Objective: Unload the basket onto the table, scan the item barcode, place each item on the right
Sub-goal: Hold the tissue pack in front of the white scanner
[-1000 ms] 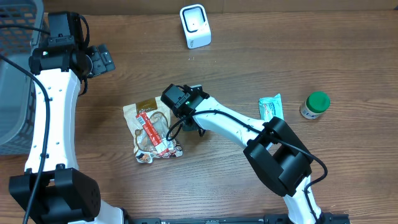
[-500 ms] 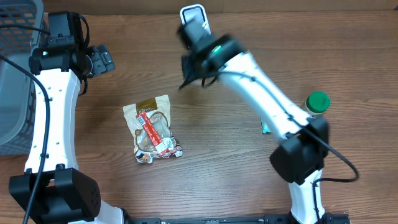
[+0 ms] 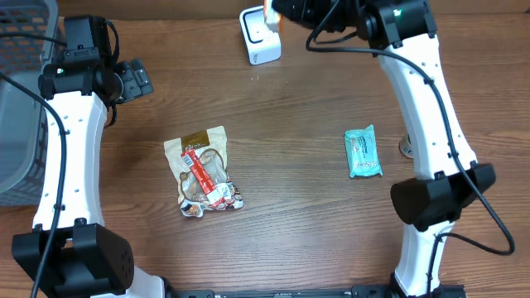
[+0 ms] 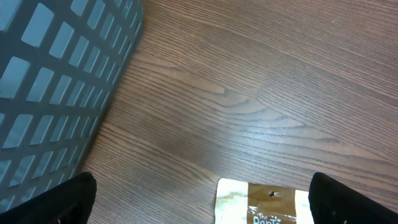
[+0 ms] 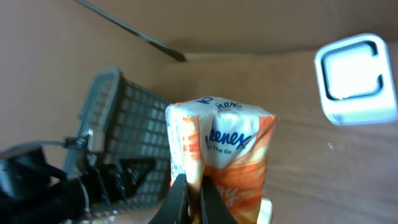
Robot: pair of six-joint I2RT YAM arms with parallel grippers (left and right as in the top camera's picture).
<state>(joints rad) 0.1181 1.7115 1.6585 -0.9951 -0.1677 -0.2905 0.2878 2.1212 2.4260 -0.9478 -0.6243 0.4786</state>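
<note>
The right tool, clamped on the tissue pack, should turn the pack's barcode side squarely toward the scanner and hold it steady just beside it.

A brown snack pouch lies flat near the middle of the wooden table, a teal packet well to its right. A grey mesh basket stands at the left edge.

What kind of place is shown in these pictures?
Probably a mock shop checkout on a wooden table: a white barcode scanner, a grey basket, and packaged goods such as a snack pouch and the Kleenex pack in the right gripper.
</note>
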